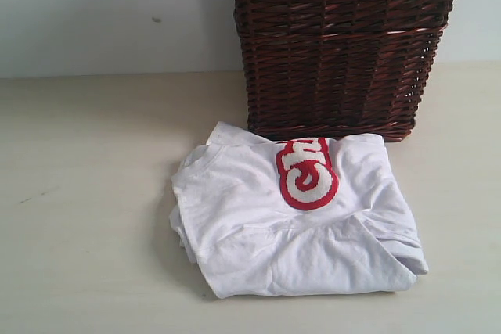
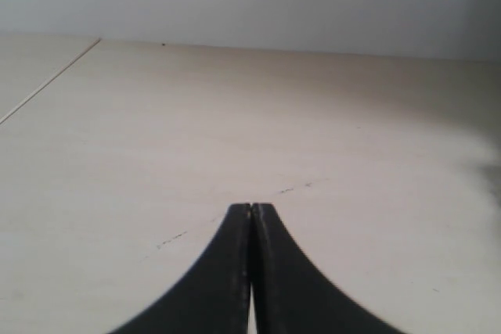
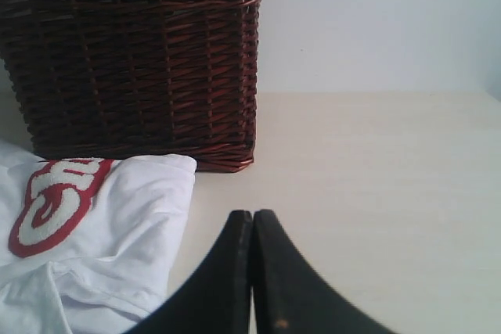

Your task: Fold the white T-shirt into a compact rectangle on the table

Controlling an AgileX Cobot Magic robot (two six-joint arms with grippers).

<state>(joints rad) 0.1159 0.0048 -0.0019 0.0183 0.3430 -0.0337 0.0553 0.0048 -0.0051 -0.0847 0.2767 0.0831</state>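
The white T-shirt (image 1: 297, 220) lies folded into a rough rectangle on the table (image 1: 86, 193), its red-outlined lettering (image 1: 307, 174) facing up near the far edge. The right wrist view shows one side of the shirt (image 3: 102, 232) beside my right gripper (image 3: 252, 213), which is shut with nothing in it and hovers over bare table. My left gripper (image 2: 251, 206) is also shut and empty over bare table (image 2: 235, 115), with no shirt in its view. Neither gripper shows in the exterior view.
A tall dark wicker basket (image 1: 340, 44) stands right behind the shirt, almost touching its far edge; the right wrist view has the basket (image 3: 133, 60) too. A pale wall (image 1: 109, 13) backs the table. A thin seam line (image 2: 47, 80) crosses the table in the left wrist view.
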